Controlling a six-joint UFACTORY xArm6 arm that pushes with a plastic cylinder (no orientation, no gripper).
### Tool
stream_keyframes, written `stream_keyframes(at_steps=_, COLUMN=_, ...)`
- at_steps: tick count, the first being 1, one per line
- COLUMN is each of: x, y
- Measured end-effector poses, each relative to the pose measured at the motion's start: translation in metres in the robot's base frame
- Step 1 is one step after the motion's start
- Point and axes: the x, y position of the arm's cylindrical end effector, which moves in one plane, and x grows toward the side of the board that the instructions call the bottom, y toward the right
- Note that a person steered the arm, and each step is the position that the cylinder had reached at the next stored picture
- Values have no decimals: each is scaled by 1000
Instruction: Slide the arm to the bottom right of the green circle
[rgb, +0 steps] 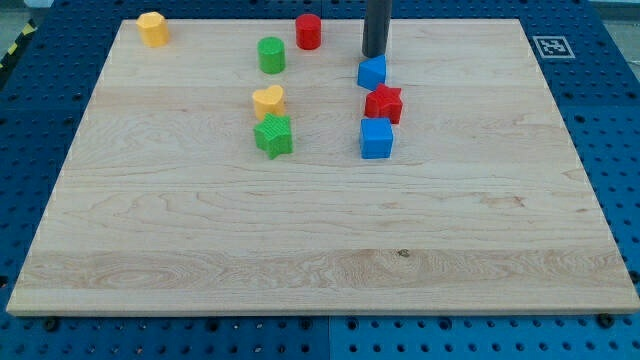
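Note:
The green circle block (271, 54) stands near the view's top, left of centre. My tip (374, 55) is at the end of the dark rod coming down from the view's top edge. It is well to the right of the green circle, at about its height, and just above a small blue block (372, 72). A red circle block (308, 31) stands between the green circle and the rod, slightly higher in the view.
A yellow heart block (268, 101) and a green star block (273, 136) lie below the green circle. A red star block (383, 103) and a blue cube (376, 138) lie below the small blue block. A yellow block (152, 28) sits at the wooden board's (300, 240) top left.

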Motion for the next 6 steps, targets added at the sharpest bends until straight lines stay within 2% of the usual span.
stream_keyframes(at_steps=3, x=3, y=-25)
stream_keyframes(at_steps=6, x=55, y=-120)
